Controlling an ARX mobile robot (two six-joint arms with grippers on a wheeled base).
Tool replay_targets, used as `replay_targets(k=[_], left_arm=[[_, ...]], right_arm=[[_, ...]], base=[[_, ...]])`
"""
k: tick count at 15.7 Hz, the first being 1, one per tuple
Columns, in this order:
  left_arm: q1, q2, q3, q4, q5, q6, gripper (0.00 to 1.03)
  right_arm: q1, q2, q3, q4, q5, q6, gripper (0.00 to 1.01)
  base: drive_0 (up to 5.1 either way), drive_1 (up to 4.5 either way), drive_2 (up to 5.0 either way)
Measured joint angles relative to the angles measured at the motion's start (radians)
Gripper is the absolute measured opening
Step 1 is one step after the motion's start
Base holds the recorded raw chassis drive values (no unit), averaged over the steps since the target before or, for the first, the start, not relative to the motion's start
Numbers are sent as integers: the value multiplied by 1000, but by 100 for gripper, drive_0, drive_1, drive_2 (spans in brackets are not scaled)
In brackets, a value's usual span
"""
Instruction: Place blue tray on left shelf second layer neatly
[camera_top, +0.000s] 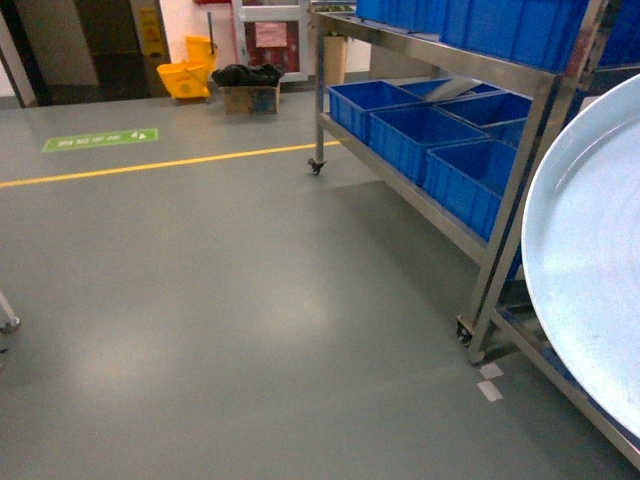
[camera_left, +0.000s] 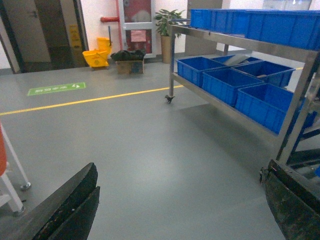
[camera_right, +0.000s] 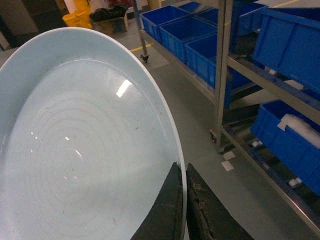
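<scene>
Right tool (camera_right: 181, 200) is clamped on the rim of the pale sky-blue round plastic tray (camera_right: 75, 145), carried tilted w/ the stainless-steel shelf rack (camera_right: 222, 75) ahead-right. Left tool (camera_left: 175, 210) hangs apart, empty, prob. ready to steady it.

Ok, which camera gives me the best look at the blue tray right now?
The right wrist view: the blue tray fills most of the frame, with the right gripper pinching its rim. The head view shows only part of the tray, cut off at the right edge. The left wrist view does not show it.
</scene>
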Motion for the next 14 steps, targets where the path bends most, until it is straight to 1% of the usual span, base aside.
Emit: replay_targets(k=[14], left_arm=[[0, 0, 0, 0, 0, 0, 98]], right_arm=[[0, 0, 0, 0, 0, 0, 2]], base=[[-159, -159, -159]])
